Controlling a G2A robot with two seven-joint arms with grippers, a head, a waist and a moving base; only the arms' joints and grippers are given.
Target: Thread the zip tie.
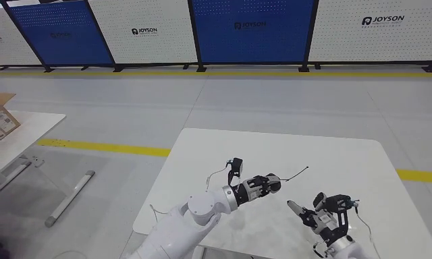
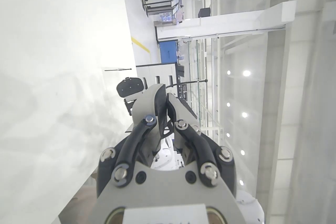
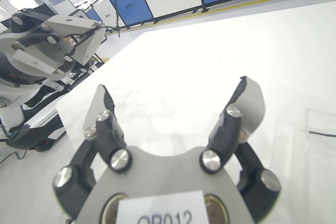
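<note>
the counter (image 1: 337, 158) is white, smooth and faintly glossy, with a soft glare across its top. the zip tie (image 1: 295, 173) looks like thin, matt black plastic. the left hand (image 2: 166, 93) and the right hand (image 3: 173, 83) have pale matt finger plates, black toothed pads (image 3: 108, 100) and shiny polished metal bolts (image 3: 120, 158).

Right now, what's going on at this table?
A two-armed robot is partway into threading a zip tie. Its left pincer is shut on the thin black zip tie, holding it above the white table with one end sticking out past the fingertips. The right pincer is open and empty, well above the table nearby. The tie looks like a bent strand.
</note>
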